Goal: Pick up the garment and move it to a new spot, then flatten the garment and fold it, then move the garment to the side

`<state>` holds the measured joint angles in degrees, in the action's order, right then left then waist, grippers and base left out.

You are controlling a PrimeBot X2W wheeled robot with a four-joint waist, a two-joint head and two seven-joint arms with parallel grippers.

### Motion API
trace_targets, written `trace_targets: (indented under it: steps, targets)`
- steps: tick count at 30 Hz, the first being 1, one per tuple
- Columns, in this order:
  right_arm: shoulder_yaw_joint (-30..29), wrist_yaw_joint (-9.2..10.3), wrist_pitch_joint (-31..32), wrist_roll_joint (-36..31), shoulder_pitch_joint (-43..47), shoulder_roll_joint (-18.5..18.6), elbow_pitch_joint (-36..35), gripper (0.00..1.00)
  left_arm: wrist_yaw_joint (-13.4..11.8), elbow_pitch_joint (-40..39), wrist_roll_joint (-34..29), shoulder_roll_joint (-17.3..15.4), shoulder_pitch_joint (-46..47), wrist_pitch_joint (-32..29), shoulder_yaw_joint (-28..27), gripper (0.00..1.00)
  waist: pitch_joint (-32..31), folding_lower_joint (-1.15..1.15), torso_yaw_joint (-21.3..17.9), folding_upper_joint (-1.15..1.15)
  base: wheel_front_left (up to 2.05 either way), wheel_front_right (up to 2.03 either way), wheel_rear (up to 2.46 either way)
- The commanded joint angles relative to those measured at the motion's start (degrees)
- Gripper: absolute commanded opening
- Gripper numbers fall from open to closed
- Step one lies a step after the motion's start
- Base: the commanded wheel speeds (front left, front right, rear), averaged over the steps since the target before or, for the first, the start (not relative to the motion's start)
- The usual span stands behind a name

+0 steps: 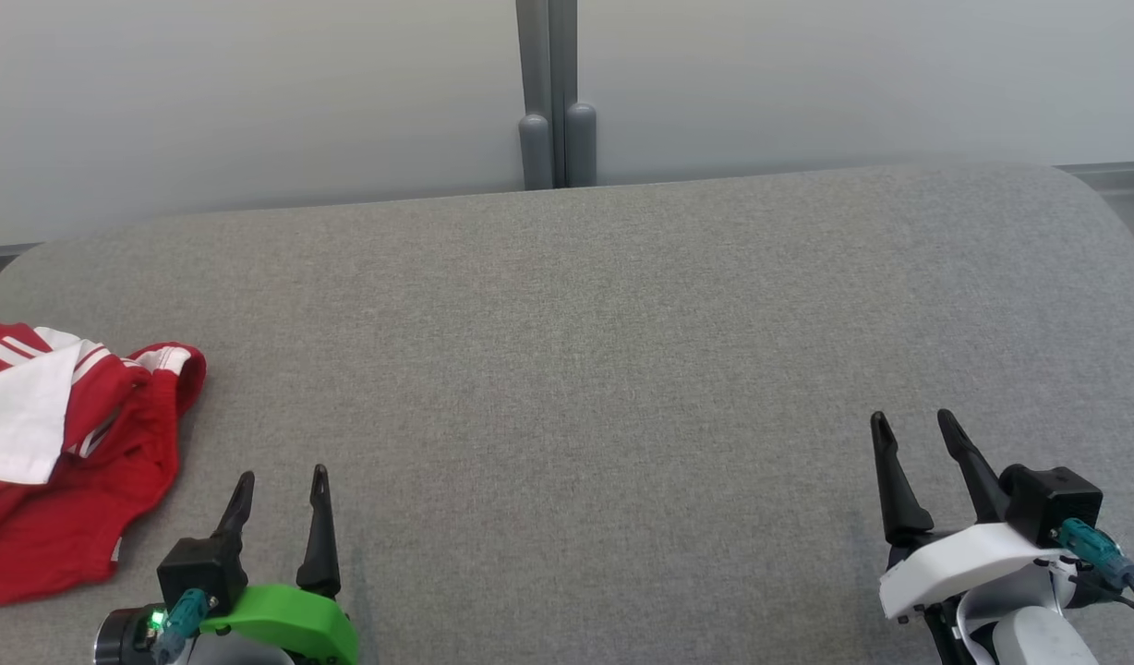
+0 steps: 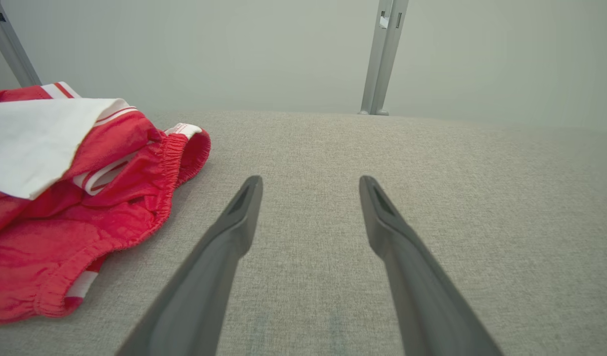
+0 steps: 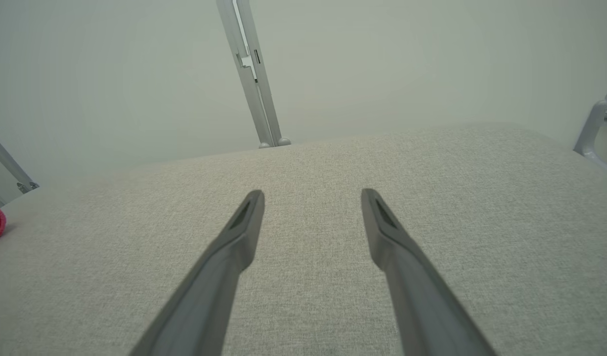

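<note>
left end effector (image 1: 283, 473): low at the near left, fingers spread wide, pointing away across the grey tabletop (image 1: 576, 351), pinching nothing.
right end effector (image 1: 911, 416): low at the near right, fingers likewise spread, leaning slightly left, empty.
garment (image 1: 78, 480): red with white stripes and a white panel, gathered elastic hem, crumpled in a loose heap.
garment place: far left of the tabletop, partly cut off by the head view's edge.
garment to left end effector: just beside, on its left, not touching.
garment to right end effector: well apart, across the tabletop.

A grey fabric-covered table (image 1: 622, 323) stands before a pale wall (image 1: 253, 92) with a grey post (image 1: 548, 92).
</note>
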<state>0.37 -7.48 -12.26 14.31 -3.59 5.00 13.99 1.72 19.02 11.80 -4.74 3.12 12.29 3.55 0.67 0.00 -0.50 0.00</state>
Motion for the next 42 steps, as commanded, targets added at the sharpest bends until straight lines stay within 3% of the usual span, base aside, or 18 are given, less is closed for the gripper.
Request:
trace_targets:
  steps: [1, 24, 37, 42]
  targets:
    - [0.08, -0.02, -0.67, -1.23, 0.46, 0.25, -0.49, 1.0, -0.29, -0.18, -1.3, -0.65, -0.46, 0.63, -0.07, 1.0, 0.01, 0.0, -0.01, 0.0, 0.0, 0.0, 0.0]
    - [-0.69, -0.01, -3.13, -12.02, 1.26, -0.02, -0.99, 1.0, -1.18, 0.25, -11.13, -0.92, -1.31, 3.1, 0.32, 1.0, 0.19, 0.0, 0.42, 0.0, 0.0, 0.0, 0.0]
    - [-2.09, -0.01, -3.01, -11.31, 1.75, -0.53, -1.08, 1.0, -0.91, 0.37, -10.11, -0.22, -1.2, 2.95, -0.56, 1.0, 0.35, 0.0, 0.58, 0.0, 0.0, 0.0, 0.0]
    - [-1.79, -0.01, -3.0, -10.92, 1.89, -0.26, -1.65, 1.0, -1.34, 0.48, -9.82, 0.34, -0.28, 2.95, -0.92, 1.0, 0.81, 0.0, 2.49, 0.0, 0.0, 0.0, 0.0]
